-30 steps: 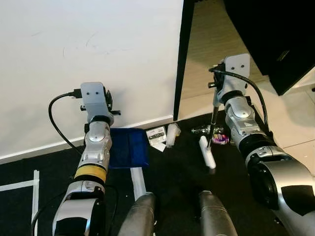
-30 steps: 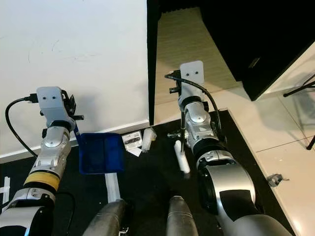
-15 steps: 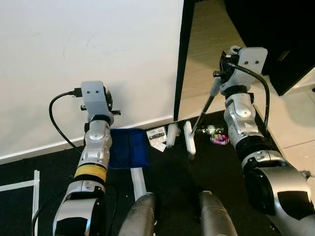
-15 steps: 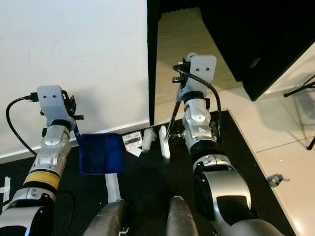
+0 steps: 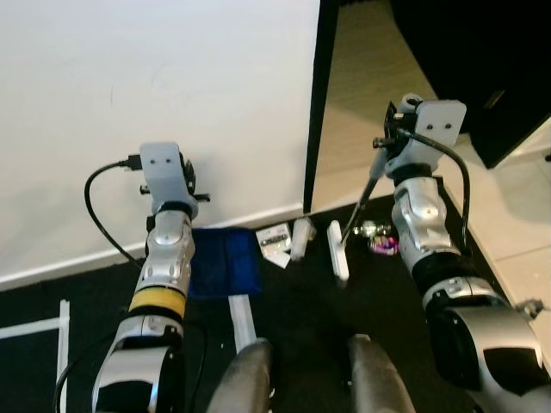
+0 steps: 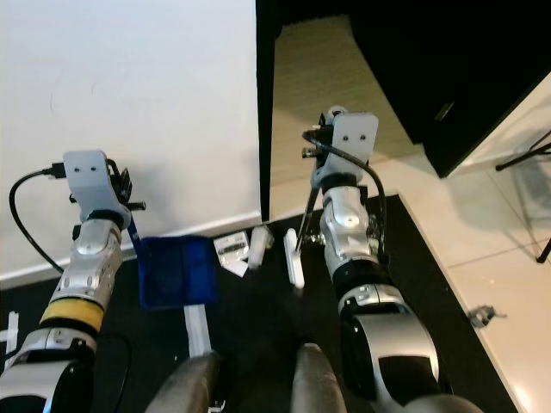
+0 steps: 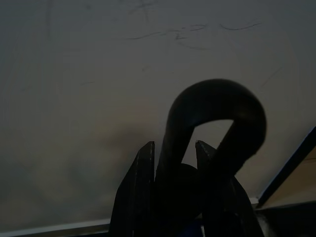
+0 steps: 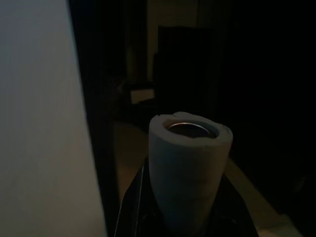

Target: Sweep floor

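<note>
Left eye view: right pincer [image 5: 380, 165] grips broom [image 5: 339, 251]; left pincer [image 7: 173, 163] clamps dustpan [image 5: 224, 261] handle.

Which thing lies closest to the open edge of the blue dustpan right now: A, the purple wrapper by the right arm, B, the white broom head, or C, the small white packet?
C: the packet lies just beside the dustpan, while the broom head sits farther over and the purple wrapper farther still.
</note>
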Motion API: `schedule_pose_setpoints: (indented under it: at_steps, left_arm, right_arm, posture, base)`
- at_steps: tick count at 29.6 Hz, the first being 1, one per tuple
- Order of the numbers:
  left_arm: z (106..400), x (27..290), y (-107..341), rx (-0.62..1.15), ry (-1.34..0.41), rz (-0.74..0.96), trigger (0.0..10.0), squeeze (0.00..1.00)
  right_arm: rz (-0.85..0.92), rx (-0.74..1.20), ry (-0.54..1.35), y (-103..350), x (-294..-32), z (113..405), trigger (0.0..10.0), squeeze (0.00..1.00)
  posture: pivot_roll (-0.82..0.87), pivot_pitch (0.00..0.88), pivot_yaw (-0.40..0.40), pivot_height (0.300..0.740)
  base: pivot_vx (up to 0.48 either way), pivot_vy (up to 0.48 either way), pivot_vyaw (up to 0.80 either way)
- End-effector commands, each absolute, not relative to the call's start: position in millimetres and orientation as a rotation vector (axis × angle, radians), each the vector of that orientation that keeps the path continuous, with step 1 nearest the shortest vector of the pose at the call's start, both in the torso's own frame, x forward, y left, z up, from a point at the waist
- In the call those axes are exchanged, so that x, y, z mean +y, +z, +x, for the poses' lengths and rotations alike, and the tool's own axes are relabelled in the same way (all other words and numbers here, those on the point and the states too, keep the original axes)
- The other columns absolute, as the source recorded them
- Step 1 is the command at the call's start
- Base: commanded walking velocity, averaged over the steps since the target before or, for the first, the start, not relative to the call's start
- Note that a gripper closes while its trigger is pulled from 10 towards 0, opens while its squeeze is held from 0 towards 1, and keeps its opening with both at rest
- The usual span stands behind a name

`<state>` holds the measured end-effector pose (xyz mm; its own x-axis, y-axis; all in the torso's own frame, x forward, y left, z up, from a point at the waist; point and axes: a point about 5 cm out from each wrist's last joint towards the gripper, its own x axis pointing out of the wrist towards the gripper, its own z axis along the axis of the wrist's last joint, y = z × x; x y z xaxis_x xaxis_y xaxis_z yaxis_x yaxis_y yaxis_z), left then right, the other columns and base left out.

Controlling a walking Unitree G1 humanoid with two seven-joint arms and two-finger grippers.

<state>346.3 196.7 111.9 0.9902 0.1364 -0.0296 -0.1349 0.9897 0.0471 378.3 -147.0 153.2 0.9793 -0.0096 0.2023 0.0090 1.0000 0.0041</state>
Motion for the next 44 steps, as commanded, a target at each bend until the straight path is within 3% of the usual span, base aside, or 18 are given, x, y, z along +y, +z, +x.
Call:
schedule_pose_setpoints:
  at_steps: [1,11,34,44]
  left_arm:
    - [343,181,97,0.088,0.094,-0.040,10.0,0.00]
    - [343,183,96,0.095,0.111,-0.034,10.0,0.00]
    - [341,187,95,0.097,0.126,-0.015,10.0,0.00]
    - [332,181,74,0.136,0.066,0.020,10.0,0.00]
  right_arm:
    - [-0.008,-0.265,0.000,165,-147,379,10.0,0.00]
    - [-0.007,-0.268,0.012,164,-145,378,10.0,0.00]
    - [-0.057,-0.239,0.136,153,-138,372,10.0,0.00]
    - [-0.065,-0.183,0.152,137,-143,366,10.0,0.00]
  posture:
    - [0.03,0.186,-0.018,0.740]
    - [0.03,0.189,-0.019,0.740]
    - [0.03,0.202,-0.014,0.740]
    - [0.02,0.223,-0.012,0.740]
  base:
    - [0.480,0.000,0.00]
    - [0.408,0.000,0.00]
    - [0.000,0.000,0.00]
    - [0.000,0.000,0.00]
